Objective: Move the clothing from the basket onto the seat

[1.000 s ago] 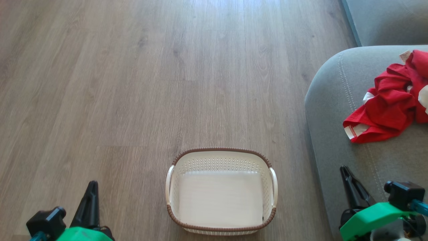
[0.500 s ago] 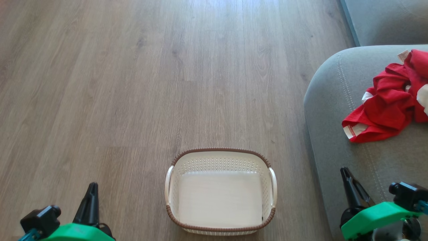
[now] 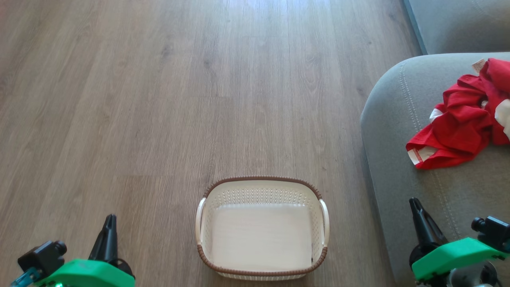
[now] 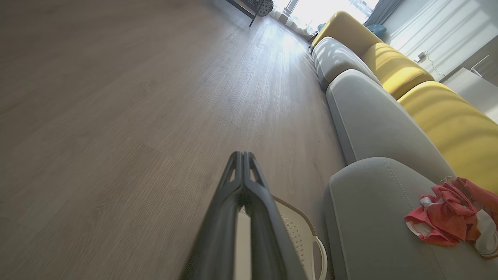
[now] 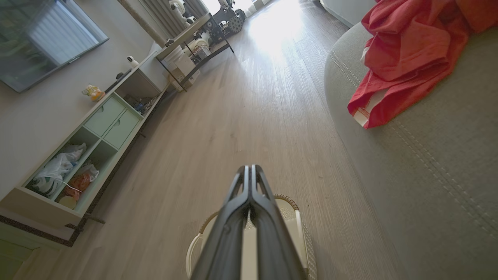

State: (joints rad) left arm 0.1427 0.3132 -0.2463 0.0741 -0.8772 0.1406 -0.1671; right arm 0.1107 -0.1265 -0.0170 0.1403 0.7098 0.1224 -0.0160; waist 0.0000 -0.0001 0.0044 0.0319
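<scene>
**Nearly done: the one risk is dragging the clothing back off the seat**

Largest is the wooden floor point(image 3: 159, 99), which is bare ahead of the left end effector point(image 3: 109, 219), so nothing on it blocks a move. Next comes the seat point(image 3: 398, 131), under and ahead of the right end effector point(image 3: 415, 202). The yellow back cushions point(image 4: 447, 116) are beyond it, too far away to matter.

The basket point(image 3: 261, 178) stands between the two end effectors, slightly ahead of them. Its bottom looks empty, so I judge the task as finished. An inward swing of either arm could knock this light basket aside.

The clothing point(image 3: 462, 127) lies on the seat, ahead and to the right of the right end effector. It is well apart from the end effector and not far from the rounded edge. If the right arm sweeps forward over the cushion, it may catch the red fabric and pull it over that edge to the floor.

Both end effectors have their fingers pressed together and carry nothing.
</scene>
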